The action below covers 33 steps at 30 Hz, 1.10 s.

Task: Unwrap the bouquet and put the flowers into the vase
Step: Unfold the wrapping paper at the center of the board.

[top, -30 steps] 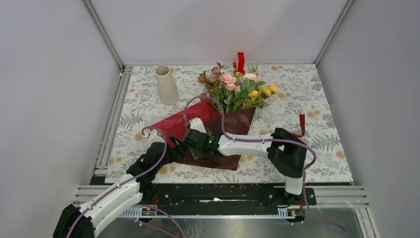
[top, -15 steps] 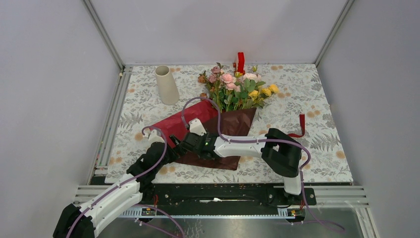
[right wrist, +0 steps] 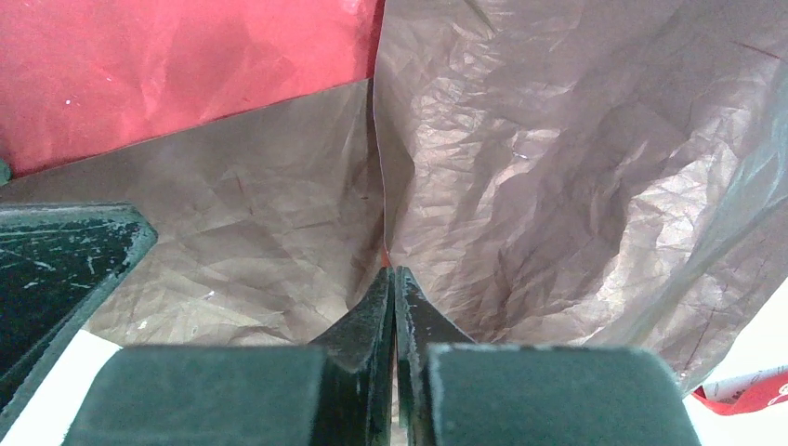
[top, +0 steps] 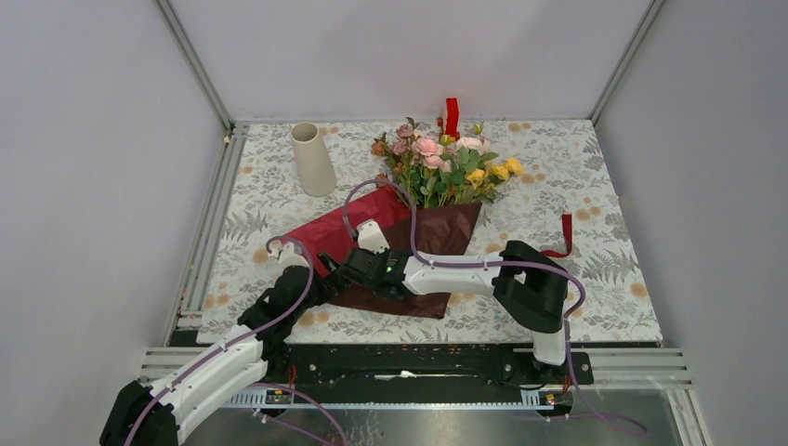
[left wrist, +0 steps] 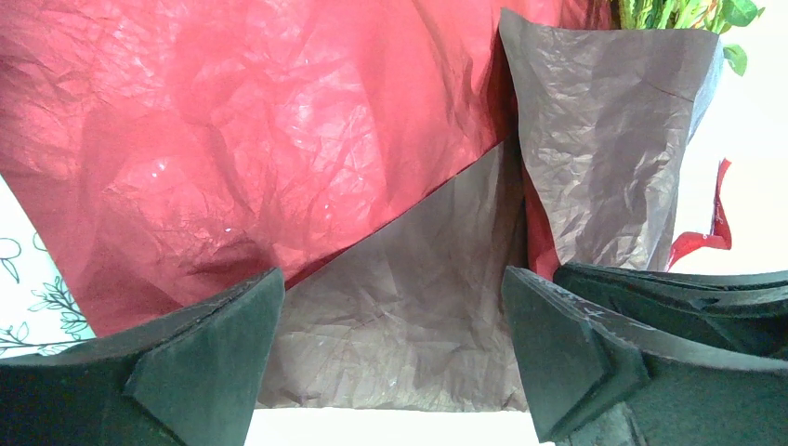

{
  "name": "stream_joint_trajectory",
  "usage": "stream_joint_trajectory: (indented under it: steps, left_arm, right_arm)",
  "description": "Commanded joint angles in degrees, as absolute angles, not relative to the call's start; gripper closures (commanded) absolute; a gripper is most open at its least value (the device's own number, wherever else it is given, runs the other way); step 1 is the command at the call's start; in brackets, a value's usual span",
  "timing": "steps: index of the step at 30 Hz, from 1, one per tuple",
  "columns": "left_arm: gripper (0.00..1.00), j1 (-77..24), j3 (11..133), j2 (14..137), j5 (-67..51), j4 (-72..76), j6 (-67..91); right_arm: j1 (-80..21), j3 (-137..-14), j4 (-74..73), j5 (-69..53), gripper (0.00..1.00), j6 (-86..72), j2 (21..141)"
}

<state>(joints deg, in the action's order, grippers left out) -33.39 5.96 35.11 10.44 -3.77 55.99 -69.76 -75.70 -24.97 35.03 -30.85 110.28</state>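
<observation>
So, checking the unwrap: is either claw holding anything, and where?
The right claw pinches the wrapping paper at its flap's edge; the left claw holds nothing.

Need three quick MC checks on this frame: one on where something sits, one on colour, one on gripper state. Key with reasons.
1. The vase stands: A right of the flowers; B left of them; C on top of them.
2. The vase is: A blue; B black; C cream-white.
3. The left gripper and right gripper are: A open, shut; B shut, open; C both open.
Key: 1 B, the top view shows it far left, apart from the blooms. 2 C, its surface is plain cream-white. 3 A, the left one stands wide over the wrapping paper; the right one's tips meet at its fold.
</observation>
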Motion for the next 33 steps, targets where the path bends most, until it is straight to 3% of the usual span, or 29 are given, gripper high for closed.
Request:
stream_joint_trajectory:
  steps: [1, 6, 14, 26, 29, 31, 33]
  left_arm:
    - [0.01, -32.92, 5.45, 35.43, 10.5, -3.51, 56.27]
    - [0.01, -32.79, 5.45, 34.79, 10.55, -3.77, 56.21]
    - [0.01, -32.44, 5.37, 34.5, 10.46, -3.61, 56.22]
    - [0.01, -32.17, 4.92, 34.29, 10.22, -3.26, 56.15]
    - [0.01, -32.1, 4.67, 34.75, 9.74, -1.95, 56.18]
    - [0.01, -32.08, 4.65, 35.03, 9.67, -1.17, 56.33]
    - [0.01, -32.0, 4.78, 35.21, 9.67, -1.02, 56.37]
  right_arm:
    - [-70.24, -75.03, -24.11, 35.47, 1.0, -33.11, 107.11]
    - [-69.71, -72.92, -24.14, 36.05, 1.0, -34.25, 103.07]
    - [-68.37, -69.25, -35.8, 56.1, 1.0, -32.92, 94.08]
    - [-52.33, -52.56, -36.26, 52.27, 1.0, -33.09, 73.64]
    - [-52.29, -51.95, -32.47, 43.77, 1.0, -28.41, 70.68]
    - [-52.56, -51.16, -28.81, 34.93, 0.94, -25.7, 69.46]
    - [-54.09, -48.02, -22.08, 29.2, 0.75, -23.46, 67.36]
